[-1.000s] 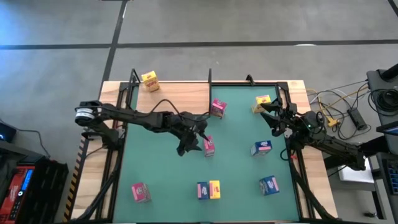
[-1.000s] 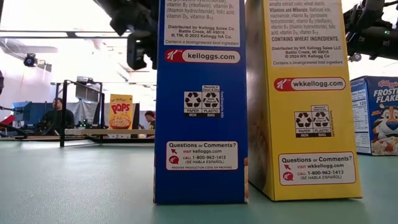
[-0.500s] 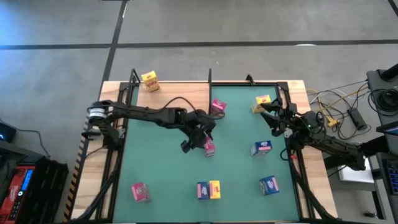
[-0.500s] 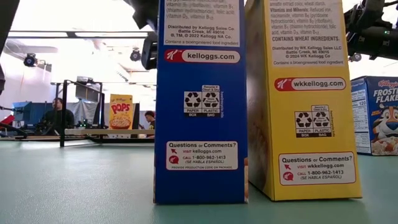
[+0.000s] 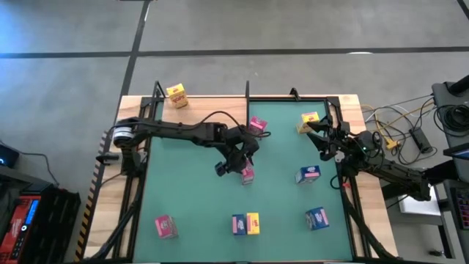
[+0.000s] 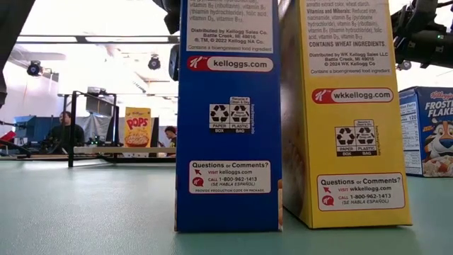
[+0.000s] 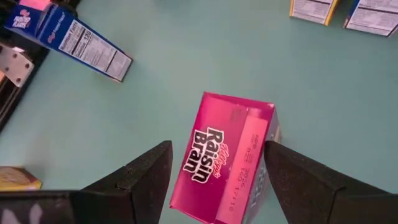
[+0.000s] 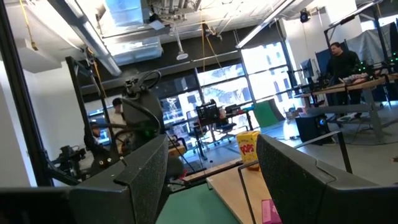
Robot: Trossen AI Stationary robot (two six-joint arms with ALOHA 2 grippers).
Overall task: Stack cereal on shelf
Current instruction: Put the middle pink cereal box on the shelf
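Between left hand [image 7: 211, 180] fingers, pink box [image 7: 227, 158]

Glossy printed cardboard Raisin Bran box [image 7: 227, 158]

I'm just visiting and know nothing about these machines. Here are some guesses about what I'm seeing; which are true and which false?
1. The left gripper has its fingers on either side of a pink Raisin Bran box. True.
2. That pink box hangs high above the green mat. False: it rests on the mat.
3. A yellow box sits on the wooden shelf. True.
4. The right gripper carries a blue box. False: its fingers hold nothing.
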